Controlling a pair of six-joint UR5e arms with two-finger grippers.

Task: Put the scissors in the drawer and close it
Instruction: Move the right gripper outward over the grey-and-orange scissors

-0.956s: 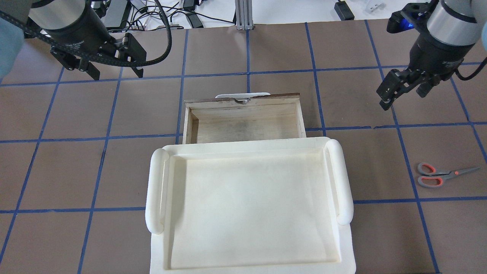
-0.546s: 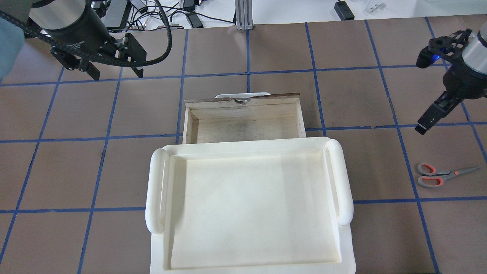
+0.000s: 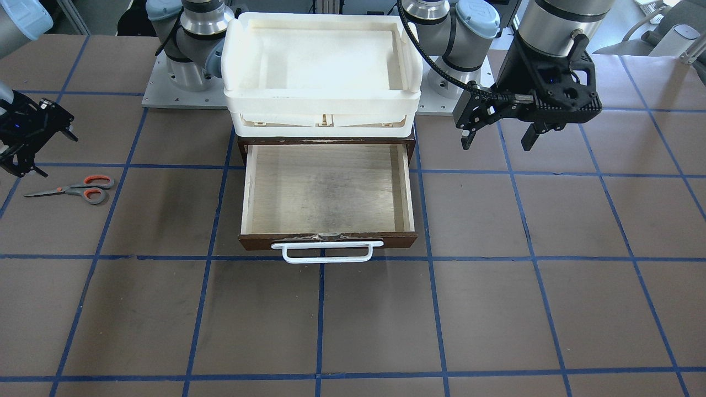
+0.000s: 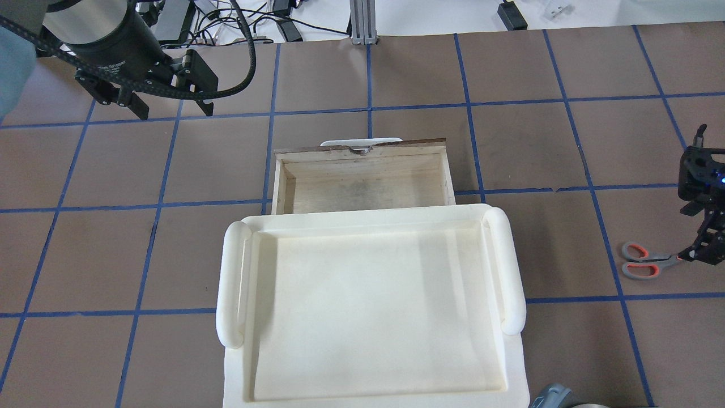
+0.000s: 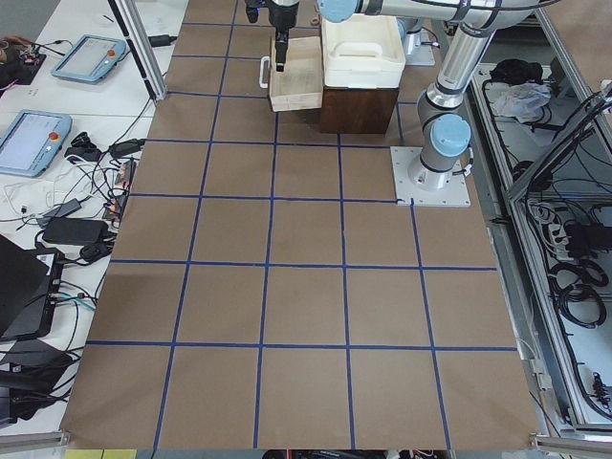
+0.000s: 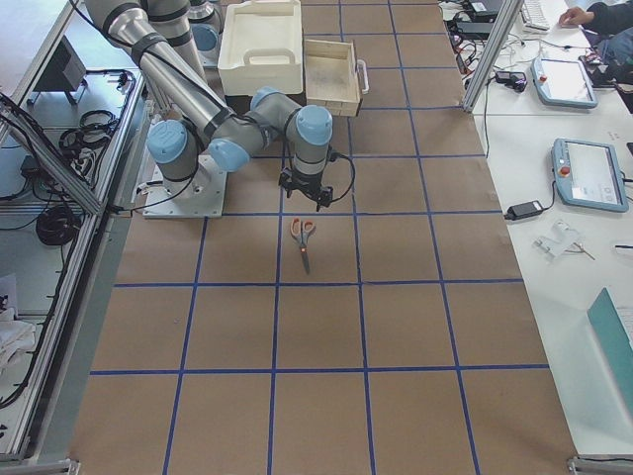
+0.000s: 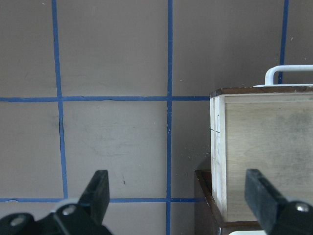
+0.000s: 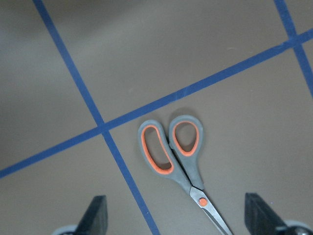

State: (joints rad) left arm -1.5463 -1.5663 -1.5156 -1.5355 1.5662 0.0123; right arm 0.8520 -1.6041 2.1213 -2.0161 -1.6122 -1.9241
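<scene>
The scissors (image 4: pixel 643 260), with grey-and-orange handles, lie flat on the brown table at the robot's right, blades pointing to the table's end; they also show in the front view (image 3: pixel 77 188) and the right wrist view (image 8: pixel 176 152). My right gripper (image 4: pixel 699 252) hangs open just above their blades, fingers either side of the pivot (image 8: pixel 176 215). The wooden drawer (image 4: pixel 362 184) stands pulled out and empty, white bar handle facing away from the robot (image 3: pixel 325 190). My left gripper (image 4: pixel 173 107) is open and empty, high at the back left, beside the drawer's corner (image 7: pixel 177 196).
A white plastic tray (image 4: pixel 235 283) sits on top of the dark cabinet that holds the drawer (image 3: pixel 322 99). Cables and power bricks (image 4: pixel 283 25) lie beyond the table's far edge. The arms' base plates (image 3: pixel 165 94) flank the cabinet.
My right arm has swung from the back right toward the table's right end and come down over the scissors, wrist turned. The left arm, drawer and scissors have not moved.
</scene>
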